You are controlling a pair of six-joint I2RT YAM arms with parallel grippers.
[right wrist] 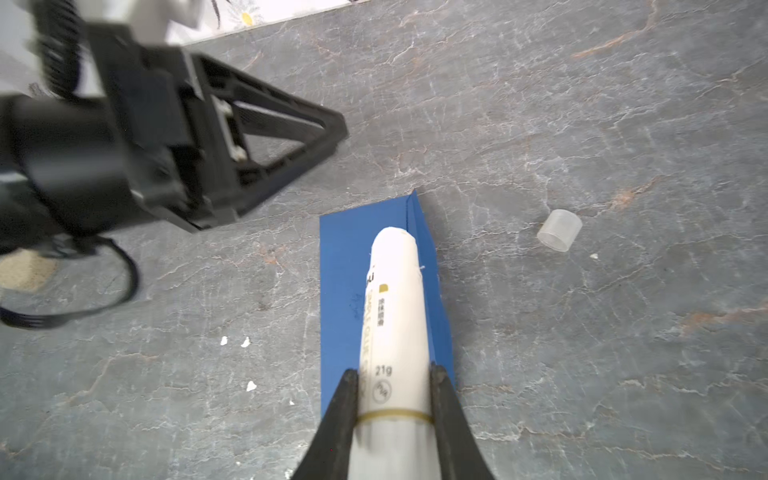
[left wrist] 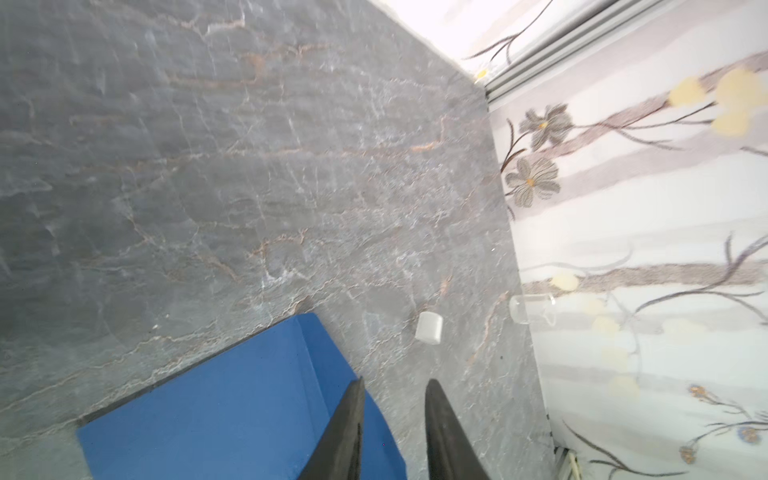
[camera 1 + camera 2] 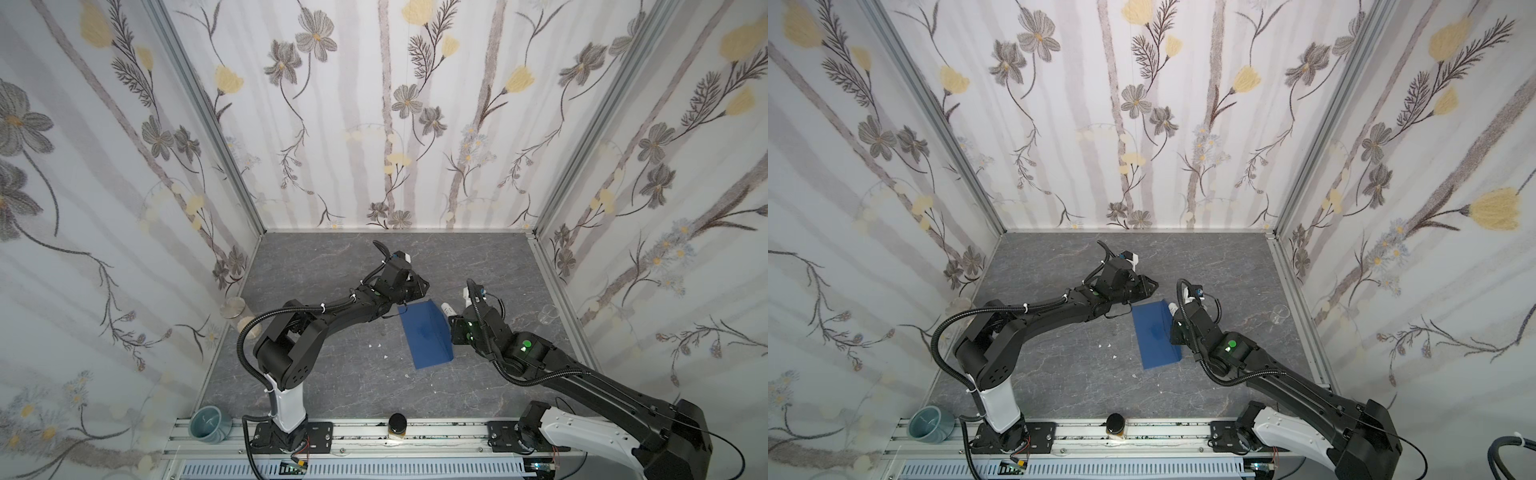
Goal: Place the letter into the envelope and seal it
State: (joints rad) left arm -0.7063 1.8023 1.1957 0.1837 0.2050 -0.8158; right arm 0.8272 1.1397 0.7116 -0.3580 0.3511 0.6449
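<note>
My right gripper (image 1: 392,370) was clamped on the white glue stick (image 1: 395,324), one finger on each side of the tube just above its yellow ring. The uncapped tip pointed up the right wrist frame and hung over the envelope (image 1: 345,270). I could not tell whether the tip touched the paper.

The dark blue envelope (image 3: 428,336) lay on the grey marbled table (image 3: 332,374), just right of centre and in the lower middle in both top views (image 3: 1154,336). A long strip along its right edge was folded at an angle to the body.

My left gripper (image 2: 395,380) had its fingers parted with nothing between them. In the left wrist frame one fingertip stood over the envelope's (image 2: 241,399) rounded edge and the other over bare table. In both top views it (image 3: 424,284) sat just above the envelope's upper edge.

The glue stick's translucent cap (image 1: 559,230) lay on its side on the table, right of the envelope and apart from it. A few white scraps (image 1: 245,343) lay to the envelope's left.
</note>
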